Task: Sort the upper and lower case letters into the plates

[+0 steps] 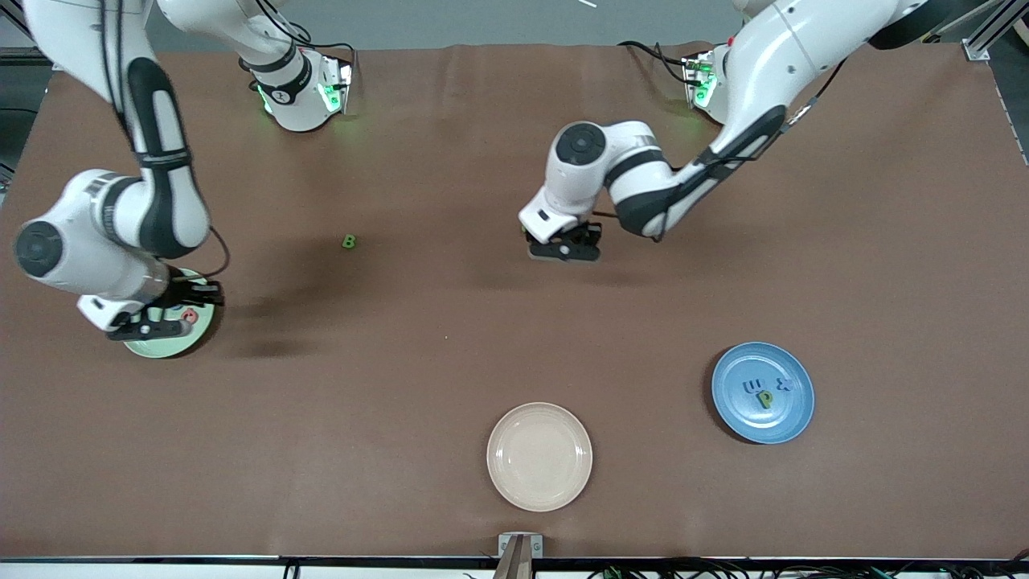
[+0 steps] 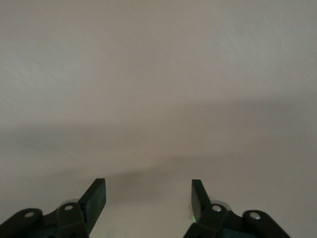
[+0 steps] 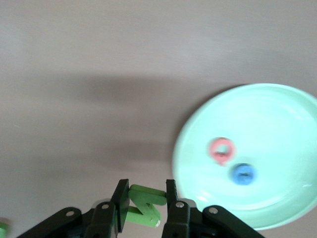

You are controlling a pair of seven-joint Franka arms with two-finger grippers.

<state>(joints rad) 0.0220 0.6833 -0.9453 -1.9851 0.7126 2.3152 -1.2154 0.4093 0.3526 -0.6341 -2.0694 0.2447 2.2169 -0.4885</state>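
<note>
We see the right gripper (image 3: 143, 201) clamped on a green Z letter (image 3: 144, 204) beside the pale green plate (image 3: 277, 129). Stiff, light piece; flat-side pinch suits. Left gripper (image 2: 148, 198), jaws apart, hovers over bare table.

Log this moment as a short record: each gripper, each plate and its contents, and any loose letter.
left gripper: open, empty, over bare table near the middle
right gripper: shut on a green letter, beside the pale green plate
pale green plate contents: red letter, blue letter
blue plate: three letters, at least one green, one blue
cream plate: nothing in it
loose letter: green B on the table, toward the right arm's end
</note>
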